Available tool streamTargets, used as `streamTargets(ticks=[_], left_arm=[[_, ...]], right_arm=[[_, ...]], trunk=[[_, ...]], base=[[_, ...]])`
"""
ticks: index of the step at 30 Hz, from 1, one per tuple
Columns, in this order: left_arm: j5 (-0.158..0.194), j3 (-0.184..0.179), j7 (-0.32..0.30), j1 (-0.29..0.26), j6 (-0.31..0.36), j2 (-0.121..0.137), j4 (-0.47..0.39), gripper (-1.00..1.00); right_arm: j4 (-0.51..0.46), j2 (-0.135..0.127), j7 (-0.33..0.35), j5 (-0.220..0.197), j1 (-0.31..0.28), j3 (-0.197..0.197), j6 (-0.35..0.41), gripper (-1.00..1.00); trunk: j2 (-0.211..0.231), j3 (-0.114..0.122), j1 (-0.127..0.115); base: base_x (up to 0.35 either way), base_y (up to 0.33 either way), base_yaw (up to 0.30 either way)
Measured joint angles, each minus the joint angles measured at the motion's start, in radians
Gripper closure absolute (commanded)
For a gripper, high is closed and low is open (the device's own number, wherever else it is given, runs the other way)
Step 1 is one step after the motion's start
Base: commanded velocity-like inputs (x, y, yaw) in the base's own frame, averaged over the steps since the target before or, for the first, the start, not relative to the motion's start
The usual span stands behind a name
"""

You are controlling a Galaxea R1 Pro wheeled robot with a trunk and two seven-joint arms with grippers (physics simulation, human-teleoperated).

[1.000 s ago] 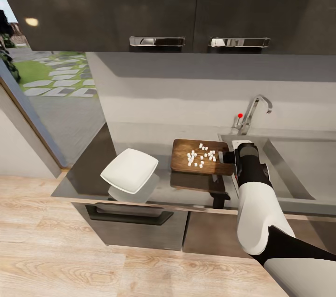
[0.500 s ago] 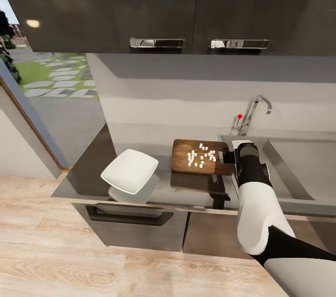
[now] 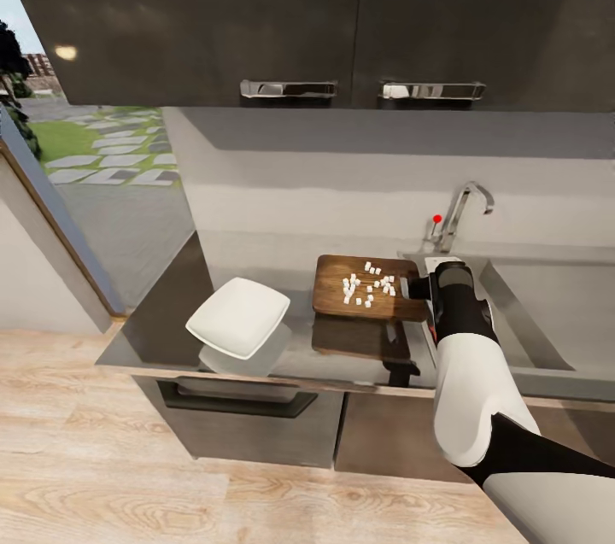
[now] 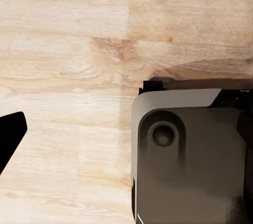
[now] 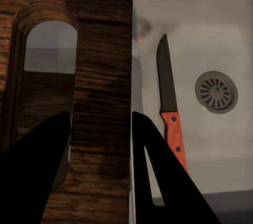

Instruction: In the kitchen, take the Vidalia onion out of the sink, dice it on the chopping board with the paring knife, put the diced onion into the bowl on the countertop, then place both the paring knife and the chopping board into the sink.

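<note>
At the sink-side end of the chopping board (image 3: 367,288), right gripper (image 5: 100,145) clamped across the board's edge just beside the handle slot, dark fingers (image 5: 39,171) pinching wood from both sides. Board raised off the countertop (image 3: 154,330), judging by its reflection below, roughly level, diced onion (image 3: 369,281) scattered over its middle. White square bowl (image 3: 238,316) well apart on the far side, near the counter's front edge. Paring knife (image 5: 171,110) already down in the sink (image 5: 211,34), red handle and dark blade lying beside the round drain (image 5: 216,91).

Left gripper's state: cannot tell; in its wrist view just wooden floor (image 4: 68,50) and a dark part of the robot's own body (image 4: 190,161).

Step in hand, by judgement: carrying the dice over to the bowl. Best done level and slow while travelling, since nothing but friction keeps the loose cubes in place. Free end over the bowl's centre before any tilt. Then a gradual tip about the gripped end, so cubes slide off inside the rim rather than bouncing onto grey worktop. Firm pinch throughout; a one-ended hold invites sag or twist.
</note>
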Motion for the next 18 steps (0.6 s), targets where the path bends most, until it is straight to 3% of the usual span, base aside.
streamTargets(ticks=[12,18], left_arm=[[0.0,0.0,0.0,0.0,0.0,0.0,0.0,-1.0],[0.0,0.0,0.0,0.0,0.0,0.0,0.0,-1.0]], right_arm=[[0.0,0.0,0.0,0.0,0.0,0.001,0.0,1.0],[0.0,0.0,0.0,-0.001,0.0,0.002,0.0,1.0]], trunk=[[0.0,0.019,0.0],[0.0,0.028,0.0]], base=[[0.0,0.007,0.0],[0.0,0.176,0.0]])
